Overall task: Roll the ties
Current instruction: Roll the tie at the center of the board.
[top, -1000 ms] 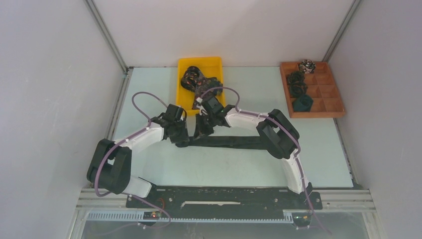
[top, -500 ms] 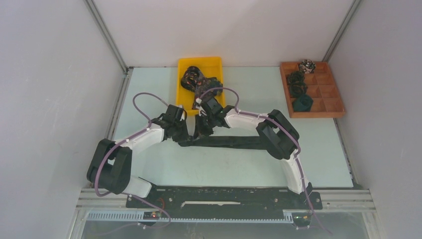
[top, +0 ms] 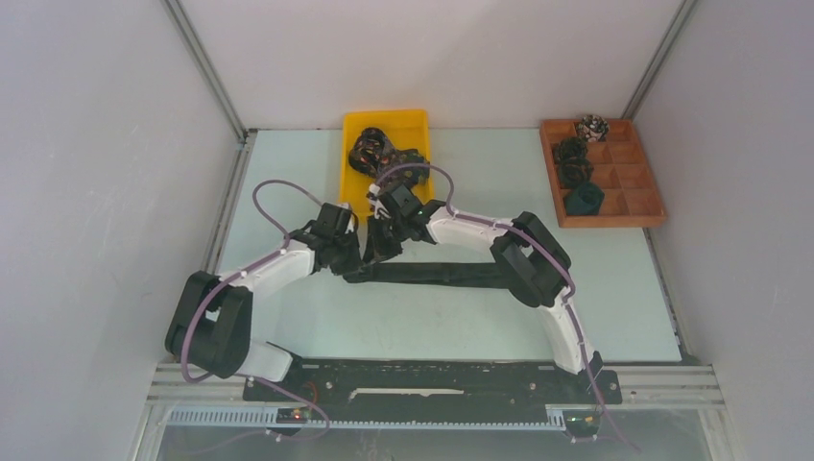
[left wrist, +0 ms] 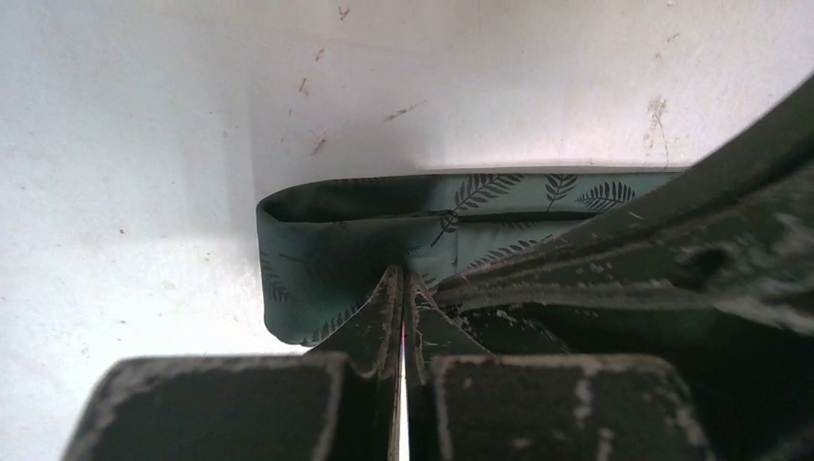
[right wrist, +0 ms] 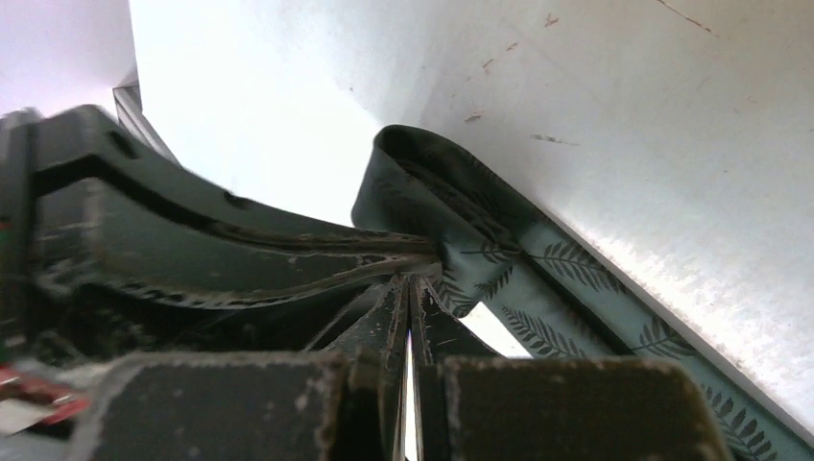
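Tie (left wrist: 322,252) pinched by left tool (left wrist: 401,288) and right tool (right wrist: 409,288), loose ties (top: 377,154) in yellow bin (top: 409,125), rolled ties (top: 583,200) in wooden tray (top: 635,179)

**Both arms meet mid-table, fingers pinched shut**

The white-and-black left arm (top: 278,269) reaches forward and rightward; the matching right arm (top: 470,230) bends leftward. The black two-finger left gripper (left wrist: 401,279) and right gripper (right wrist: 408,283) sit just beside each other, each clamped on the dark green leaf-print tie (left wrist: 326,250).
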Available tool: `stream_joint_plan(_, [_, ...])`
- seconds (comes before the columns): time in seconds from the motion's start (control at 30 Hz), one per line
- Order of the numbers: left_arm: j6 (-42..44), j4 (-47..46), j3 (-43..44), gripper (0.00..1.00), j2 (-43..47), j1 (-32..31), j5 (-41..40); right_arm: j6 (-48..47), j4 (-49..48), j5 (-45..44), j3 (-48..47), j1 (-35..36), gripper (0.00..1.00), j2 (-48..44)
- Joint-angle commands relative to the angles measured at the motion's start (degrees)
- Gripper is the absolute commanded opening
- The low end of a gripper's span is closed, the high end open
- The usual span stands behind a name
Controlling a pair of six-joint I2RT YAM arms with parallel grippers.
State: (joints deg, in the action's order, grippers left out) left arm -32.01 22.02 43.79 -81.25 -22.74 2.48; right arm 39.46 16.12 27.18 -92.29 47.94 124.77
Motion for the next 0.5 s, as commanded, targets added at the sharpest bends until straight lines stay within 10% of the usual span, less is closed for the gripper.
stream_joint_plan(0.0, [0.0,-0.5,-0.6,0.00,2.6,0.5,-0.6,0.6,-0.5,0.0,-1.7,0.4,0.02,2.2])
stream_joint_plan(0.3, [-0.1,0.2,-0.4,0.01,5.7,0.8,-2.1,0.8,-1.5,0.1,-0.8,1.1,0.01,4.5])
stream_joint_plan(0.47, [0.4,2.4,-0.8,0.35,9.7,1.8,-7.4,0.7,-1.6,-0.2,0.0,1.0,0.00,4.5])
